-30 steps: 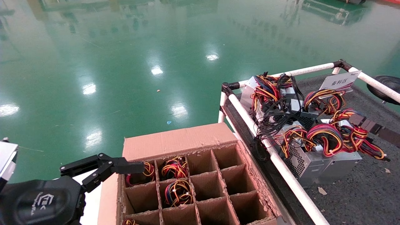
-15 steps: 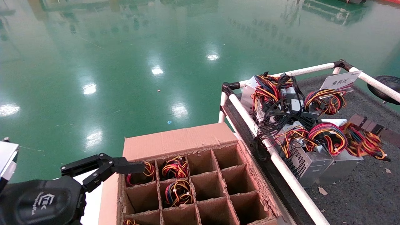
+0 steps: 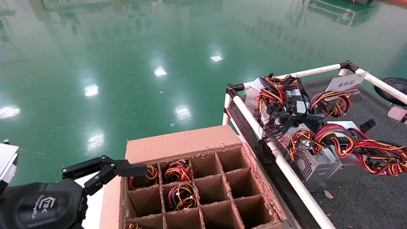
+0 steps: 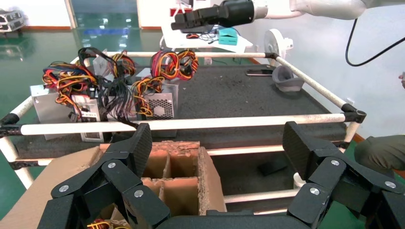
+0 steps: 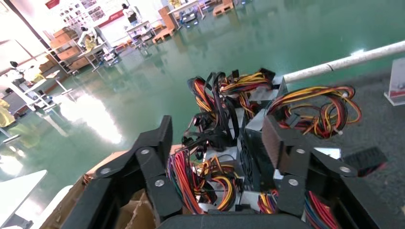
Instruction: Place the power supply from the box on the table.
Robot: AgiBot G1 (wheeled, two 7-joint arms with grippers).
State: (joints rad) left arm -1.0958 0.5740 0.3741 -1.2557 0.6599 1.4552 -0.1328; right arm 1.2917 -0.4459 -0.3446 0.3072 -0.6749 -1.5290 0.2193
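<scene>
Several silver-grey power supplies (image 3: 314, 160) with red, orange and yellow wire bundles (image 3: 375, 151) lie on the dark grey table (image 3: 365, 197) beside its white rail. The brown box (image 3: 178, 143) stands below, and wire loops (image 3: 181, 195) fill three of its far-left cells. My left gripper (image 3: 105, 171) hangs open at the box's far-left corner, holding nothing; the left wrist view shows it (image 4: 217, 143) over the box (image 4: 184, 191). My right gripper (image 5: 218, 138) is open above a power supply (image 5: 253, 162) and touches none of it. Only one of its fingers (image 3: 399, 114) shows at the head view's right edge.
A white tube rail (image 3: 286, 168) separates the box from the table. A small white sign (image 3: 346, 83) stands at the table's far side. A black wheel-like object (image 3: 392, 86) lies beyond the far rail. Glossy green floor (image 3: 127, 79) surrounds everything.
My right gripper has drawn back to the right, off the wire bundle it was at. That bundle now sprawls further right across the table. The left arm has not moved.
</scene>
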